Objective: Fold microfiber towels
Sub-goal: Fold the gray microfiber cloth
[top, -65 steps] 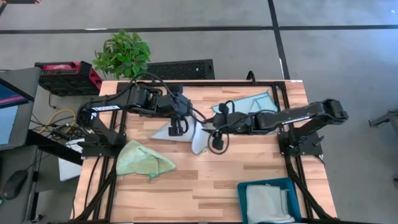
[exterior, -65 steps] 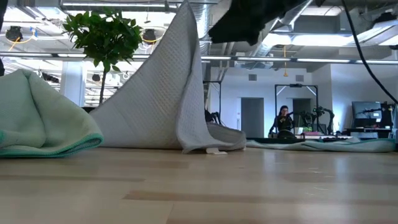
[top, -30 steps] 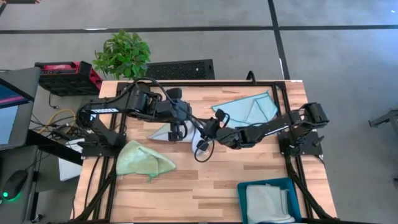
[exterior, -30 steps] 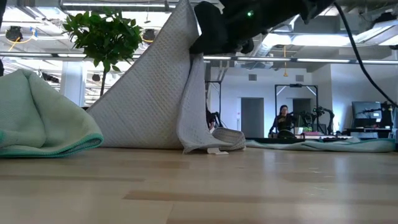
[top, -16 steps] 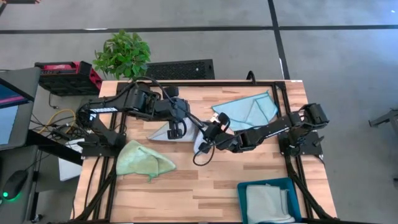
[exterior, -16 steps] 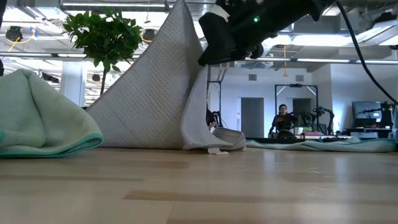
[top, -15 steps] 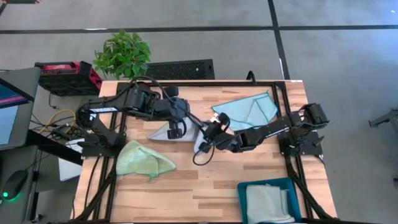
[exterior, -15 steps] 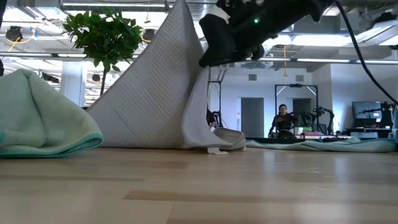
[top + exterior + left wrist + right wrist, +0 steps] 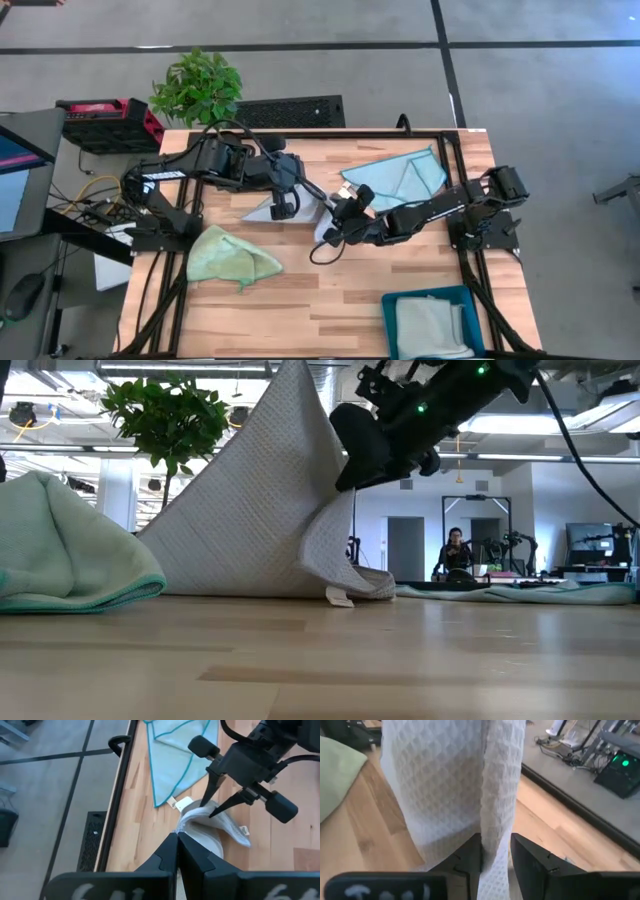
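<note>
Mid worktop [image 9: 330, 290] front lay bare, room to pass. Green towel [image 9: 232, 257] blocked front-left, teal bin [image 9: 432, 322] front-right, blue towel [image 9: 398, 176] at back, raised grey towel [image 9: 262, 510] centre.

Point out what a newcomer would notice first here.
The grey towel rises like a tent at the table's middle, its peak pinched in the shut left hand. The right hand straddles its hanging edge, fingers on either side. Around it lie a crumpled green towel at front left and a light blue towel spread at back right.
</note>
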Tool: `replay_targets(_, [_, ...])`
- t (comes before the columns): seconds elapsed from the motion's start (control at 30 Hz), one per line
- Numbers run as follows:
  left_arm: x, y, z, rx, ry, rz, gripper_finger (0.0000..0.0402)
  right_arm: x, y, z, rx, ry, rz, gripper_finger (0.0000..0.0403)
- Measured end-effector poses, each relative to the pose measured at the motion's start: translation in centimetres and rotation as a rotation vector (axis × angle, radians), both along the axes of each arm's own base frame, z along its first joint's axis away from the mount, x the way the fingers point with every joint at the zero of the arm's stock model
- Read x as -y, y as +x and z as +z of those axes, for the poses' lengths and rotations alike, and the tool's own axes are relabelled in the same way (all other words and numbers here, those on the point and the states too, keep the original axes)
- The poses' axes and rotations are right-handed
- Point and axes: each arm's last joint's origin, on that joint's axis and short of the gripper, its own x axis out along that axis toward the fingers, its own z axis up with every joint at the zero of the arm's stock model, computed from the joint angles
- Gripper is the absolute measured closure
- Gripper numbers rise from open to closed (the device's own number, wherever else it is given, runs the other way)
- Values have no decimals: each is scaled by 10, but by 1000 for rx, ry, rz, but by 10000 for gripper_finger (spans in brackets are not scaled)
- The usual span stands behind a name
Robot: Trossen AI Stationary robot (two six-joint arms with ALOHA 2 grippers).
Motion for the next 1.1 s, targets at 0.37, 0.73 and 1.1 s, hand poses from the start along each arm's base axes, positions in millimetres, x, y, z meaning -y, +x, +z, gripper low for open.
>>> replay_targets(0.37, [-1, 0, 1, 9, 25, 33, 401, -16, -6, -4, -27, 23, 30, 278])
replay_targets(0.73, [-2, -11, 32, 135, 14, 36, 401, -24, -11, -7, -19, 73, 12, 278])
replay_targets(1.1, [-3, -8, 39, 209, 32, 51, 401, -43, -15, -12, -238, -167, 247, 278])
